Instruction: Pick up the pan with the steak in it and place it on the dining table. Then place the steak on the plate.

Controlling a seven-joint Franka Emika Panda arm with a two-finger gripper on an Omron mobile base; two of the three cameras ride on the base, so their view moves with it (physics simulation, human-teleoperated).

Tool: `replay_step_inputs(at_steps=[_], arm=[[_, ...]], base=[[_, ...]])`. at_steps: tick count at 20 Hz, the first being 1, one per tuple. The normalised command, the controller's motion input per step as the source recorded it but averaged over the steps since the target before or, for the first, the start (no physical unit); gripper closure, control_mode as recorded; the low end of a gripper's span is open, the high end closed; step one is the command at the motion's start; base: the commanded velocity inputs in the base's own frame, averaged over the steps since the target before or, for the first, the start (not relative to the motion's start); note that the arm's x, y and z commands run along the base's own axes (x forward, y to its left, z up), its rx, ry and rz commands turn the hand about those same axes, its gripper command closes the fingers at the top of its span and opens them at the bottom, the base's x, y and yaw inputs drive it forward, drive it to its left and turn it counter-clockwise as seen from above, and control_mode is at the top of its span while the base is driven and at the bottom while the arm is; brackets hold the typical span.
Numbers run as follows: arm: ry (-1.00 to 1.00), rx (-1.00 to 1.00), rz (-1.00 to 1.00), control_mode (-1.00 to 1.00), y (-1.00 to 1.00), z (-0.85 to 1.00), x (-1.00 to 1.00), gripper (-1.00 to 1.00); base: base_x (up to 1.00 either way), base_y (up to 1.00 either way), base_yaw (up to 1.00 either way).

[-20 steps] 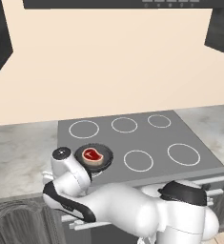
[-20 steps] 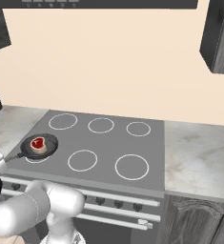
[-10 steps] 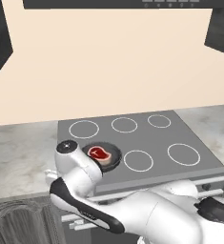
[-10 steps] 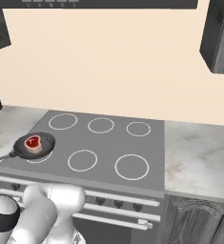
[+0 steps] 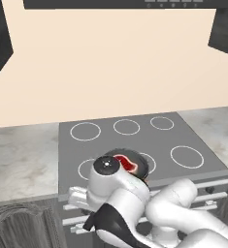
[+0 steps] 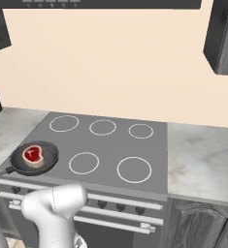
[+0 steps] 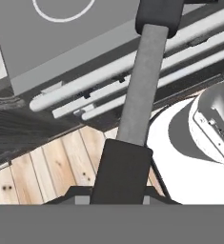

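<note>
Your arm hides part of the pan (image 5: 133, 164) in the left base view. The gripper (image 7: 125, 183) is clenched on its handle (image 7: 141, 86). The steak (image 6: 32, 154) sits inside, over the stove's (image 6: 115, 145) seven o'clock corner.

Bare stove top (image 6: 110, 145) right of pan (image 6: 35, 158)

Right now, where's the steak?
The steak lies in the pan at the stove's front left corner in the right base view, left of the front burner ring.
</note>
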Motion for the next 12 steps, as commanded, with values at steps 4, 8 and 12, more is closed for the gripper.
replay_step_inputs(at_steps=[4, 8, 12], arm=[[-0.05, 0.11, 0.08, -1.0, -0.73, 0.17, -0.92, 1.0], [-0.05, 0.12, 0.04, -1.0, -0.38, 0.12, -0.35, 1.0], [0.0, 0.0, 0.0, -1.0, 0.0, 0.0, 0.0, 1.0]], base=[[0.0, 0.0, 0.0], [0.0, 0.0, 0.0], [0.0, 0.0, 0.0]])
